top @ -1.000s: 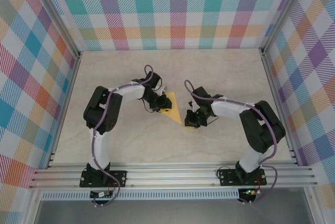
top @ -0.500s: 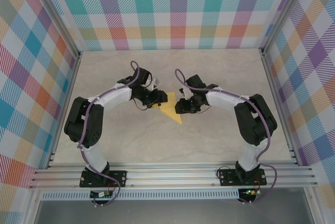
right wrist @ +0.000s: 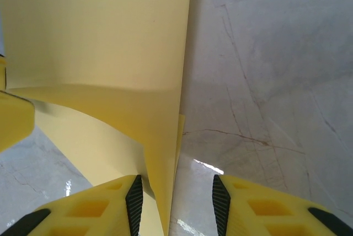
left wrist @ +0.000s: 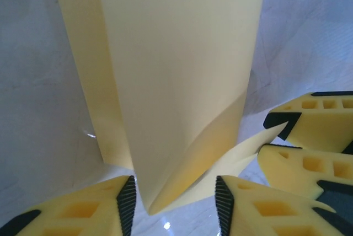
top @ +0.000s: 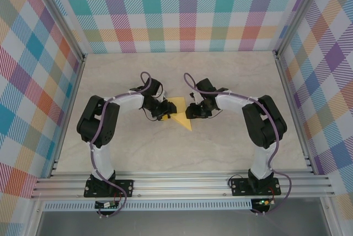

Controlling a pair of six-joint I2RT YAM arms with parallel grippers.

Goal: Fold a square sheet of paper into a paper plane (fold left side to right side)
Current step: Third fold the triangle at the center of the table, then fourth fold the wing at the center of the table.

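Plaid enclosure walls around a pale marbled tabletop. The square sheet of paper, partly folded with its upper layer lifted, lies at centre of the top view. Left gripper sits at its left edge and right gripper at its right. Both jaws are spread, each straddling a paper edge, unclamped.
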